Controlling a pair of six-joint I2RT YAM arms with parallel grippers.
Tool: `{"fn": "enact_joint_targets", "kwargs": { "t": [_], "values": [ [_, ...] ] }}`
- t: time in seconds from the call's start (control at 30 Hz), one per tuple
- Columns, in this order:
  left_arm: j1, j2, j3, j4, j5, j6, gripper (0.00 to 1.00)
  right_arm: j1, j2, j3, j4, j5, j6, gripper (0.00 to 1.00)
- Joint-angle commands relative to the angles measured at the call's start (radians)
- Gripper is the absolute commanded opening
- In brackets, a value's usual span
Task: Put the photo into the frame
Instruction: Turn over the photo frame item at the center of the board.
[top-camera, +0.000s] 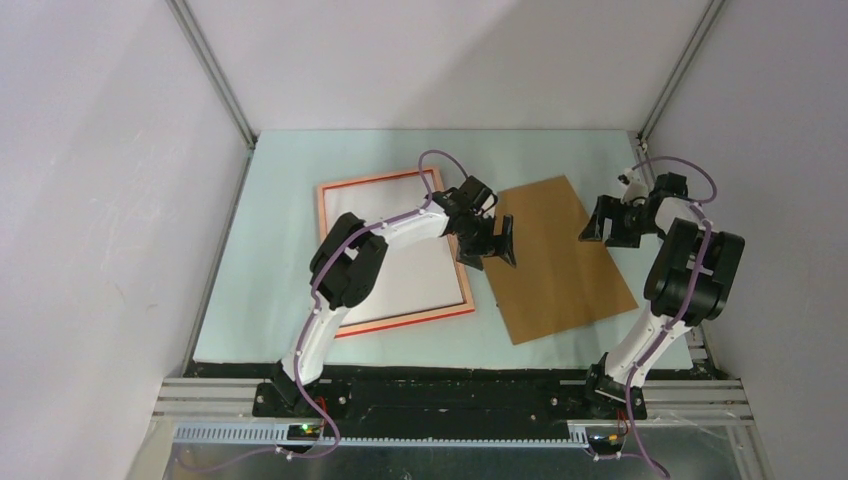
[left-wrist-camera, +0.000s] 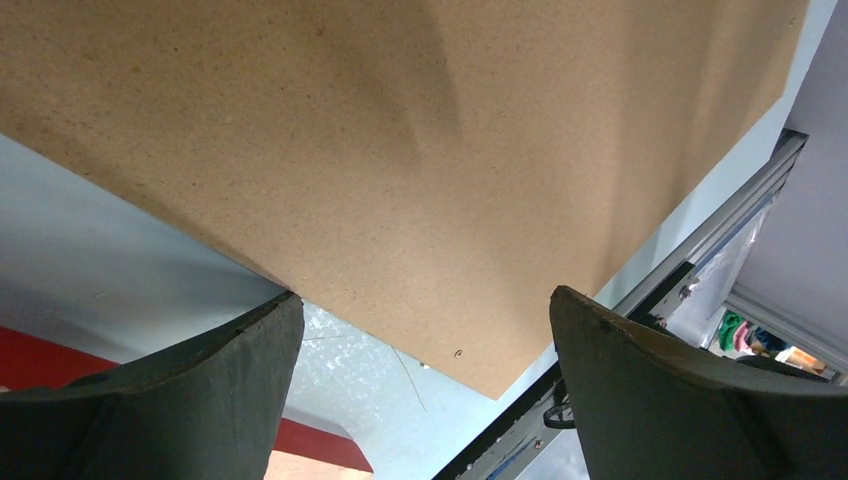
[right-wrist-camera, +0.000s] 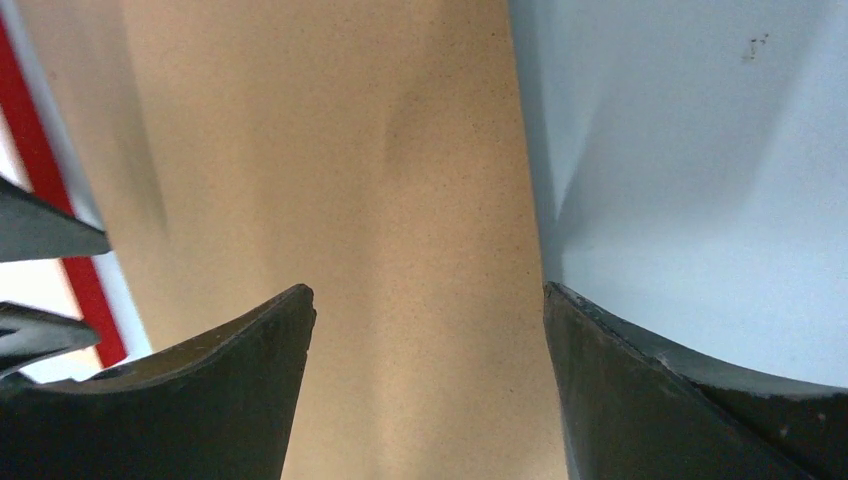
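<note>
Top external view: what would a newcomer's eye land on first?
The brown board lies askew at mid-table, right of the red-edged frame with its white inside. The left pincer hangs open at the board's left edge, and the right pincer hangs open over its right edge.

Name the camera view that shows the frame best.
Top external: the whole frame lies in view, only the left arm crossing it. Left wrist catches just a red sliver at bottom left; right wrist a red strip along its left edge.
</note>
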Motion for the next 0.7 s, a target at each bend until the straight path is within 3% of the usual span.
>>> {"fn": "enact_joint_targets", "kwargs": {
  "t": [0.0, 0.37, 0.67],
  "values": [
    [-0.022, 0.037, -0.002, 0.043, 0.029, 0.048, 1.00, 0.025, -0.119, 0.035, -0.207, -0.341, 0.046, 0.86],
    [0.022, -0.014, -0.023, 0.054, 0.065, 0.122, 1.00, 0.060, -0.362, 0.090, -0.357, -0.482, 0.076, 0.85],
    [0.070, -0.052, -0.040, 0.060, 0.080, 0.187, 1.00, 0.167, -0.526, 0.104, -0.406, -0.545, 0.117, 0.85]
  ]
}}
